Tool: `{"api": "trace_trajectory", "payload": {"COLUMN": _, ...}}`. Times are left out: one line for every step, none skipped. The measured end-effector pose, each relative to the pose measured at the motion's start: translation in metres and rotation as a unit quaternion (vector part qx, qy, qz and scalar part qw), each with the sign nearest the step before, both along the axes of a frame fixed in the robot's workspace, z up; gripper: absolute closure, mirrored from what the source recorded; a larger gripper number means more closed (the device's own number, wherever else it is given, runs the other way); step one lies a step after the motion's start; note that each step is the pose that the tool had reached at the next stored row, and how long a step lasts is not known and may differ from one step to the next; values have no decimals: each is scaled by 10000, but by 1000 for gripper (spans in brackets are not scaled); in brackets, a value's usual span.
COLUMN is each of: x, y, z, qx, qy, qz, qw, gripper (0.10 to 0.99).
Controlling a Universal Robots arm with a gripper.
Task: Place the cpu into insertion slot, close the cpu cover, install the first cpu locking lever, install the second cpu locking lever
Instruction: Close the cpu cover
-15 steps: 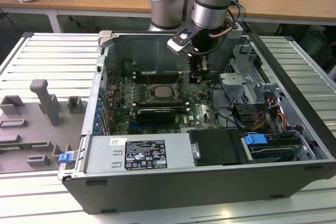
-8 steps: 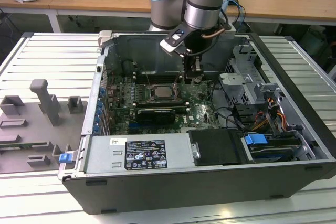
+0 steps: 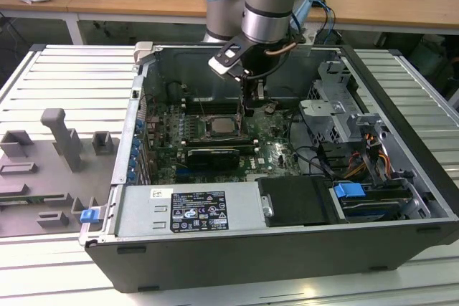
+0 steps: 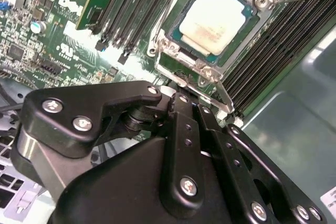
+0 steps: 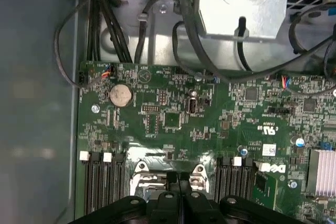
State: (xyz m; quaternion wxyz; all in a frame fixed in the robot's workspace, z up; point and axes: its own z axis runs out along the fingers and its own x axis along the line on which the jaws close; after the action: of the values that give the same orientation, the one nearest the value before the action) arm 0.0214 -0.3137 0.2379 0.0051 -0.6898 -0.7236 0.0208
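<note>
Lever-locking seemed in hand: silvery-beige square cpu sat under its silvery frame cover (apparently closed). Black gripper, jaws narrow, hovered by a wire lever needing hooking.

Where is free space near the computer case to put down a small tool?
Bare slatted table on the exterior view's left, beyond the grey fixtures. Crowded around the gripper and cables inside the case.
</note>
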Motion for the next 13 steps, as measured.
{"api": "trace_trajectory", "payload": {"x": -19, "y": 0, "z": -6, "qx": 0, "qy": 0, "qz": 0, "qw": 10000, "gripper": 980}}
{"api": "trace_trajectory", "payload": {"x": -36, "y": 0, "z": -12, "qx": 0, "qy": 0, "qz": 0, "qw": 10000, "gripper": 980}}
{"api": "trace_trajectory", "payload": {"x": -47, "y": 0, "z": -15, "qx": 0, "qy": 0, "qz": 0, "qw": 10000, "gripper": 980}}
{"api": "trace_trajectory", "payload": {"x": -60, "y": 0, "z": -20, "qx": 0, "qy": 0, "qz": 0, "qw": 10000, "gripper": 980}}
{"api": "trace_trajectory", "payload": {"x": -81, "y": 0, "z": -29, "qx": 0, "qy": 0, "qz": 0, "qw": 10000, "gripper": 980}}
{"api": "trace_trajectory", "payload": {"x": -94, "y": 0, "z": -35, "qx": 0, "qy": 0, "qz": 0, "qw": 10000, "gripper": 980}}
{"api": "trace_trajectory", "payload": {"x": -105, "y": 0, "z": -42, "qx": 0, "qy": 0, "qz": 0, "qw": 10000, "gripper": 980}}
{"api": "trace_trajectory", "payload": {"x": -123, "y": 0, "z": -52, "qx": 0, "qy": 0, "qz": 0, "qw": 10000, "gripper": 980}}
{"api": "trace_trajectory", "payload": {"x": -157, "y": 0, "z": -70, "qx": 0, "qy": 0, "qz": 0, "qw": 10000, "gripper": 980}}
{"api": "trace_trajectory", "payload": {"x": -180, "y": 0, "z": -81, "qx": 0, "qy": 0, "qz": 0, "qw": 10000, "gripper": 980}}
{"api": "trace_trajectory", "payload": {"x": -210, "y": 0, "z": -88, "qx": 0, "qy": 0, "qz": 2, "qw": 10000, "gripper": 980}}
{"api": "trace_trajectory", "payload": {"x": -272, "y": -1, "z": -95, "qx": 0, "qy": 0, "qz": 13, "qw": 10000, "gripper": 980}}
{"api": "trace_trajectory", "payload": {"x": -319, "y": -2, "z": -100, "qx": 0, "qy": 0, "qz": 24, "qw": 10000, "gripper": 980}}
